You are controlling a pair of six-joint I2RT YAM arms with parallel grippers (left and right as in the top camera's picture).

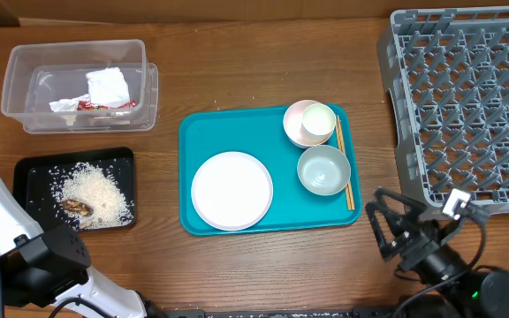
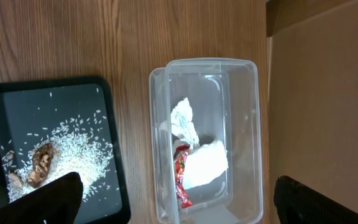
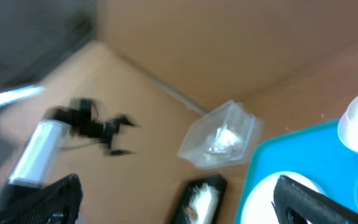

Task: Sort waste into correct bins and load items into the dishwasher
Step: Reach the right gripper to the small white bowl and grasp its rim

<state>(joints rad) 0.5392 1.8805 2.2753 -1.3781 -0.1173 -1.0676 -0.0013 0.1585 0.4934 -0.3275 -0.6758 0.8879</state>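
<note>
The clear tub (image 1: 25, 88) at the back left holds a crumpled white napkin (image 1: 109, 86) and a red wrapper (image 1: 104, 104). The black tray (image 1: 34, 172) in front of it holds white rice (image 1: 100, 193) and a brown scrap (image 1: 78, 207). On the teal tray lie a white plate (image 1: 231, 190), stacked small bowls (image 1: 310, 123), a grey-blue bowl (image 1: 323, 170) and chopsticks (image 1: 346, 172). The grey dish rack (image 1: 467, 97) stands at the right. My right gripper (image 1: 385, 216) is open and empty beside the teal tray's front right corner. My left gripper (image 2: 178, 198) is open and empty, high above the tub (image 2: 247, 124).
The teal serving tray (image 1: 193, 132) sits mid-table. My left arm's base (image 1: 42, 256) fills the front left corner. Cardboard (image 2: 328, 93) lies beyond the tub. The right wrist view is blurred and shows the tub (image 3: 222, 140) and black tray (image 3: 197, 199).
</note>
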